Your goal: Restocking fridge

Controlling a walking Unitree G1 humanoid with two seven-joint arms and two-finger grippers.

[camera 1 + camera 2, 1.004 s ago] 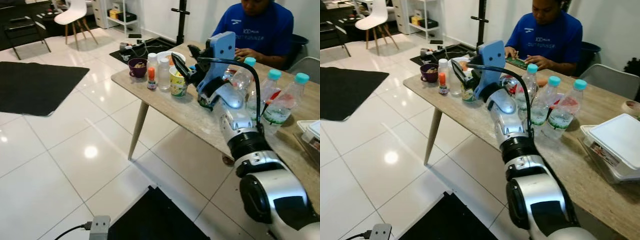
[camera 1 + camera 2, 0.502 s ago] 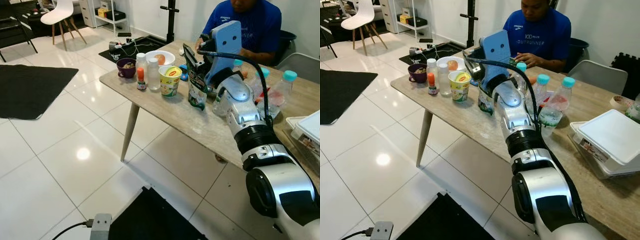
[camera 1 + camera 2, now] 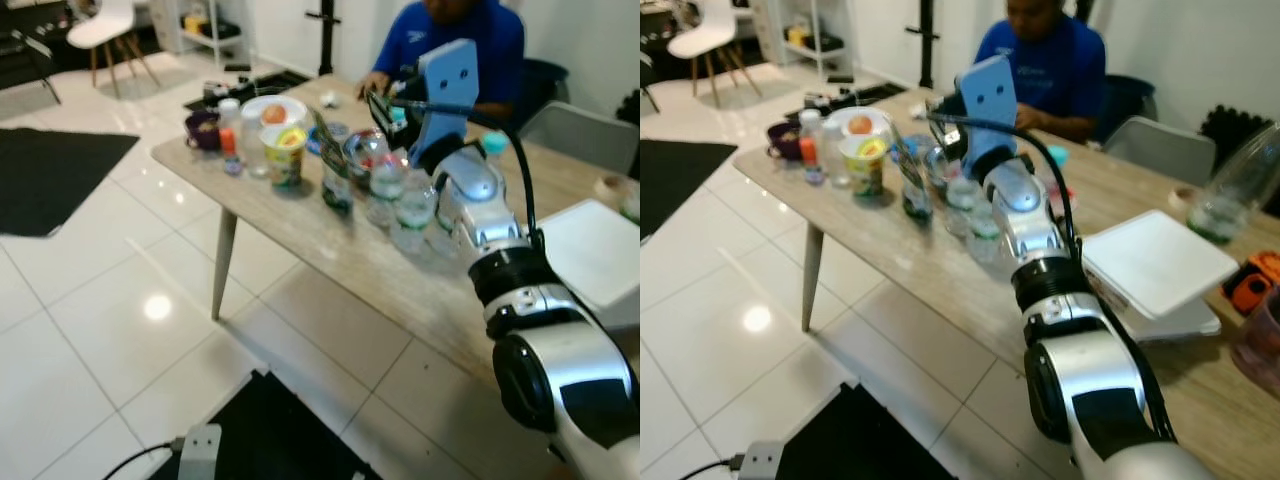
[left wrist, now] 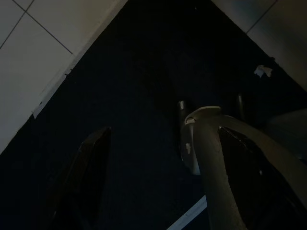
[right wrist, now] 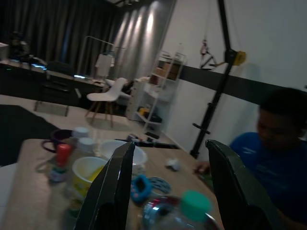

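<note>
The camera has swung rightward; the right gripper [image 5: 168, 191], fingers spread, is low beside the bottles [image 3: 400, 205].

Bright, motion-blurred head views; wrist views dim, seemingly unfocused.

No lettering can be read on any bottle, cup or shirt.

Two black fingers [image 5: 115, 191] of the right gripper [image 5: 175, 189] stand wide apart beside a bottle with a green cap [image 5: 193, 202]. Near that bottle sit a yellow cup [image 5: 87, 171], a white bowl [image 5: 125, 152] and a red-capped bottle [image 5: 62, 155]. A person in a blue shirt [image 5: 268, 163] sits behind the green-capped bottle.
</note>
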